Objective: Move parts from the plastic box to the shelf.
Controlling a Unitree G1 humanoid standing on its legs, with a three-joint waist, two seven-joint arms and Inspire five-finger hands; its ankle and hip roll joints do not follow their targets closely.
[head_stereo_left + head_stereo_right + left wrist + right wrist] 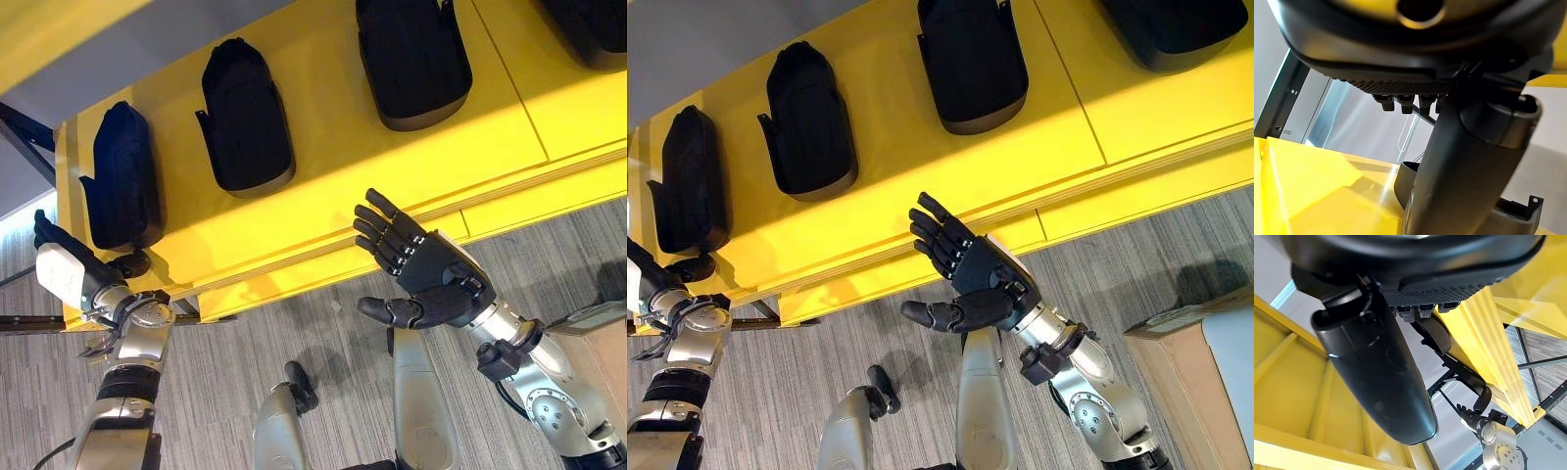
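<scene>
— Shelf contents?
— Yellow shelf: three black moulded parts in a row, left part, middle part, right part; a fourth shows at the far right edge. All lie flat on the board, apart from one another.
— Any box?
— A cardboard box corner on the grey floor, lower right; contents unseen. No legible writing.
— Hands?
— Right hand: fingers straight and spread, thumb out, empty, at the shelf's front edge. Left hand: by the left part at the shelf corner; fingers partly visible, held open.
</scene>
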